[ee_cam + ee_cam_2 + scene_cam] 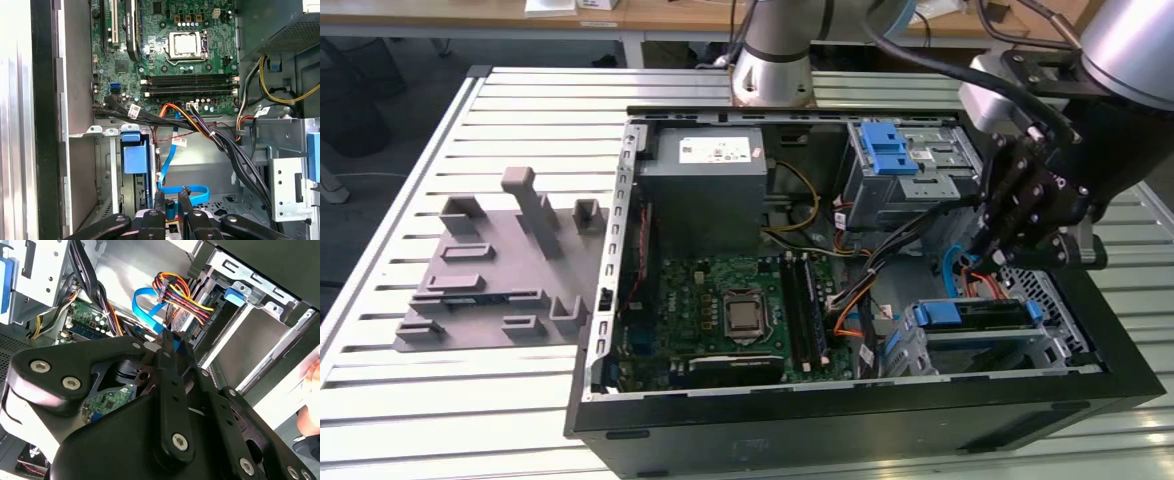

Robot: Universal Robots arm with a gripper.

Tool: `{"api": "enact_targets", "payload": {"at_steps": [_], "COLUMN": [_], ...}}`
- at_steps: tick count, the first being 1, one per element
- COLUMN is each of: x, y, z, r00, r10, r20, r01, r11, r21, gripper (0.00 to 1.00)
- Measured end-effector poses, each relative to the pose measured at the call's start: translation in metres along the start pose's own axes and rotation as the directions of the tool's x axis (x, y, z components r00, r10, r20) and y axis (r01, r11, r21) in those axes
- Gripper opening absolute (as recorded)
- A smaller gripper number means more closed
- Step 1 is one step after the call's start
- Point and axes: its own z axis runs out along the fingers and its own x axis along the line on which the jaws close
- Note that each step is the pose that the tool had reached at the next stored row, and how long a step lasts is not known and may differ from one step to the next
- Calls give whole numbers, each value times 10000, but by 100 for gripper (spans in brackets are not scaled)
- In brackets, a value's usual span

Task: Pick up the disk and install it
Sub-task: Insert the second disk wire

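The disk (pixel 971 314), a drive in a blue carrier frame, sits in the metal drive cage at the case's lower corner on the exterior view's right. The first wrist view looks down on it edge-on, with its blue carrier handle (pixel 134 156) on top. My black gripper (pixel 987 258) hangs inside the open computer case just above and behind the cage. Its fingertips (pixel 159 201) stand a narrow gap apart, and my gripper (pixel 171 197) has a blue flat cable (pixel 192 190) between them. The gripper (pixel 167 340) does not touch the disk.
Orange, red and black cable bundles (pixel 200 125) cross the space beside the cage. The green motherboard (pixel 734 310) lies in the case's middle, and a blue ribbed latch (pixel 887 150) is on the upper bay. A grey holder plate (pixel 494 275) with upright posts lies on the slatted table at the exterior view's left.
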Motion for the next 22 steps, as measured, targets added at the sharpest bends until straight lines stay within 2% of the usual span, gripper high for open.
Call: {"api": "enact_targets", "payload": {"at_steps": [4, 5, 7, 11, 16, 22], "x": [-6, -6, -6, 0, 23, 72], "y": [0, 0, -1, -1, -1, 0], "z": [27, 30, 36, 52, 64, 88], "r00": [10000, 10000, 10000, 9999, 9986, 9979], "r10": [0, 0, -1, -98, -530, -644], "r20": [2, 2, 13, 62, 50, 48], "r01": [0, 0, 1, 98, 530, 644], "r11": [10000, 10000, 10000, 10000, 9986, 9979], "r21": [0, 0, -1, -4, 0, 7], "gripper": [24, 17, 16, 16, 16, 16]}}
